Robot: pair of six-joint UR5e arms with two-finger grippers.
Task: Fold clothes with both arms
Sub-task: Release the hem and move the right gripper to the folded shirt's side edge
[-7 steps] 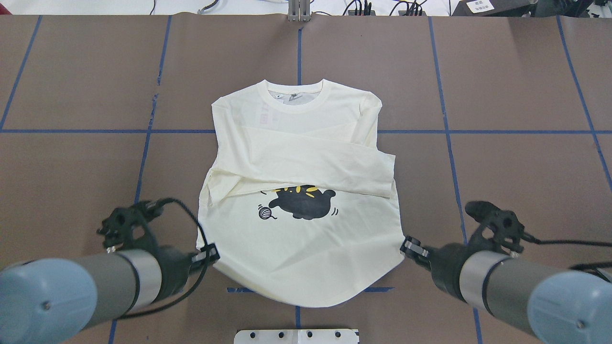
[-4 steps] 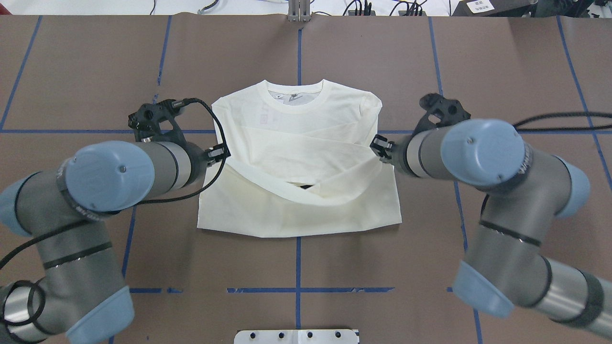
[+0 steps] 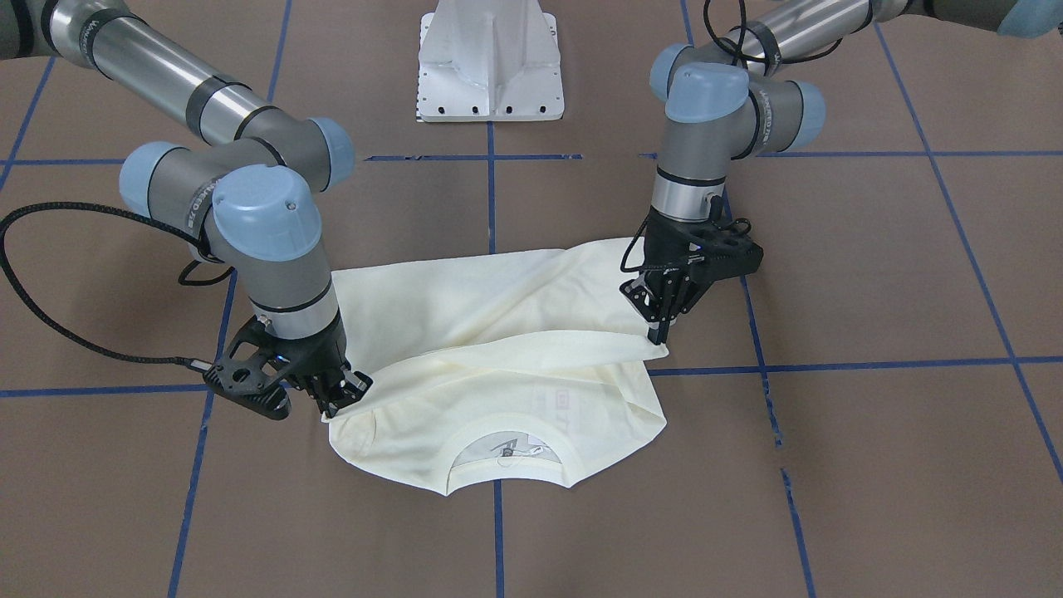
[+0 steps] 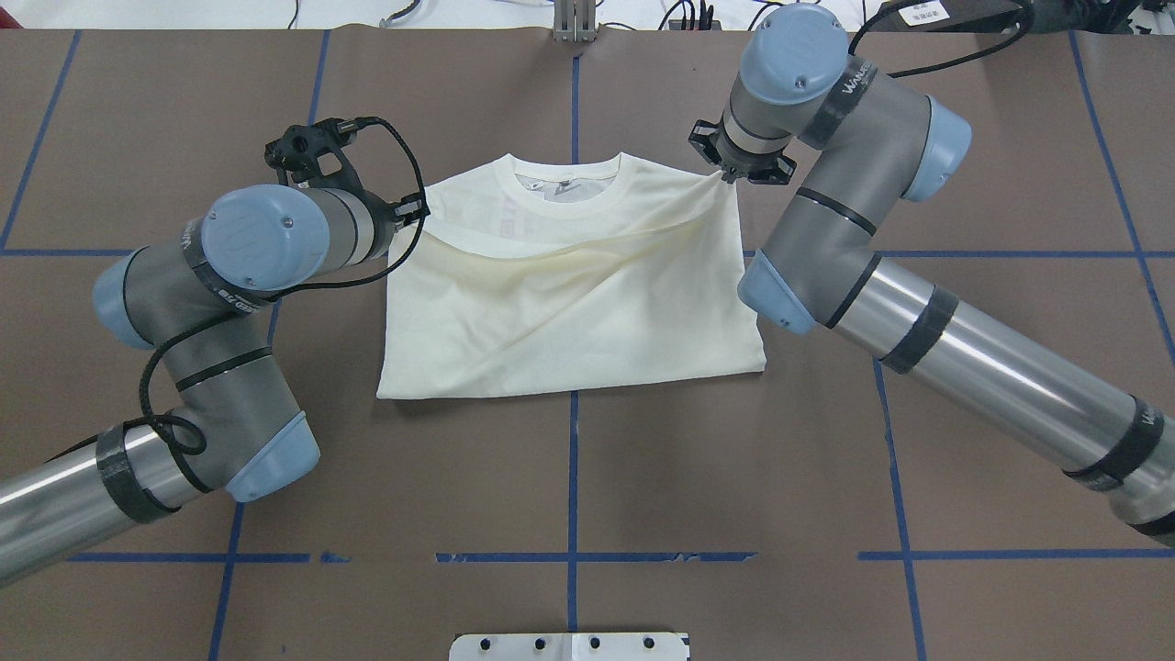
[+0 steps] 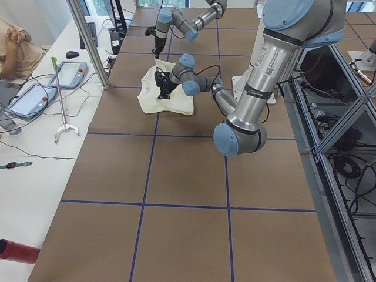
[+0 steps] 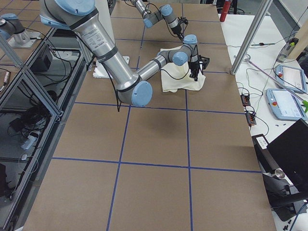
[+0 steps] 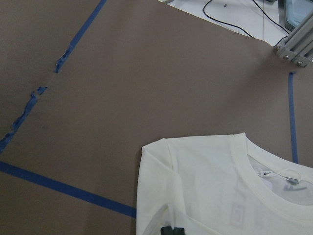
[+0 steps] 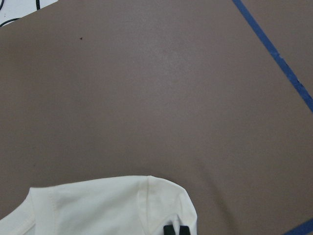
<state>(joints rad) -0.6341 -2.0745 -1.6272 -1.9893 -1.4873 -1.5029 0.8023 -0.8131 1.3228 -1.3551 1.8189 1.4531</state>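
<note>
In the front-facing view, the cream shirt (image 3: 498, 365) is seen lying doubled over on the brown table (image 3: 830, 465), with its collar (image 3: 507, 453) at 6 o'clock. The front below the collar is covered by a raised upper layer. The edge of that layer is pinched tight in the left gripper (image 3: 656, 332) at the shirt's 3 o'clock and in the right gripper (image 3: 345, 397) at 8 o'clock. The tips of both are partly buried in cloth.

In the overhead view, the left gripper is found at the shirt's 10 o'clock corner and the right at 1 o'clock, where it is largely masked by its own wrist.

In both side views the grippers are shown too small to be judged.

In the left wrist view, only black fingertips (image 7: 172, 230) are shown, cut off at 6 o'clock and touching the shirt below its shoulder. The same is shown in the right wrist view.
</note>
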